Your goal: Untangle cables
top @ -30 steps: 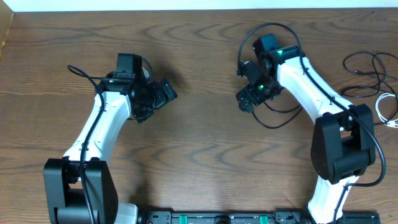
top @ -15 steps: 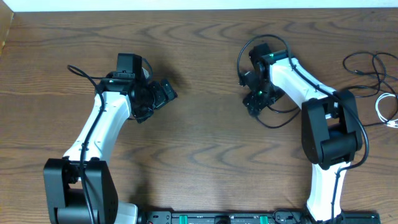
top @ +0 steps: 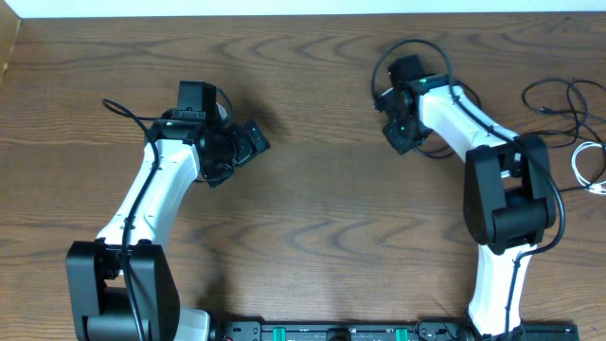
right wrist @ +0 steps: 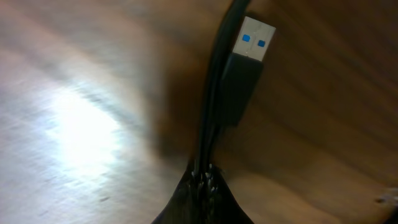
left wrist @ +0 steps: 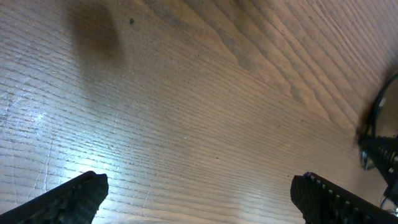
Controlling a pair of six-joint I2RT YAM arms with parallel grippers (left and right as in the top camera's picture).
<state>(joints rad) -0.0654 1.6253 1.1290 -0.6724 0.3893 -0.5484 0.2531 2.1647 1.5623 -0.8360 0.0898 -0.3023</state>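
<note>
My right gripper is shut on a thin black cable. That cable's USB plug, silver-tipped with a blue insert, sticks out just past the pinched jaws. A short loop of this black cable trails beside the gripper on the wood. More cables lie at the far right: a loose black tangle and a white one. My left gripper is open over bare wood, its two fingertips wide apart with nothing between them.
The brown wooden table carries both arms. Its back edge runs along the top of the overhead view. The loose cables lie close to the table's right edge, beyond the right arm's base.
My right gripper has gone from open to shut on the black cable and moved toward the back of the table, dragging the cable's loop with it. The left arm has not moved.
</note>
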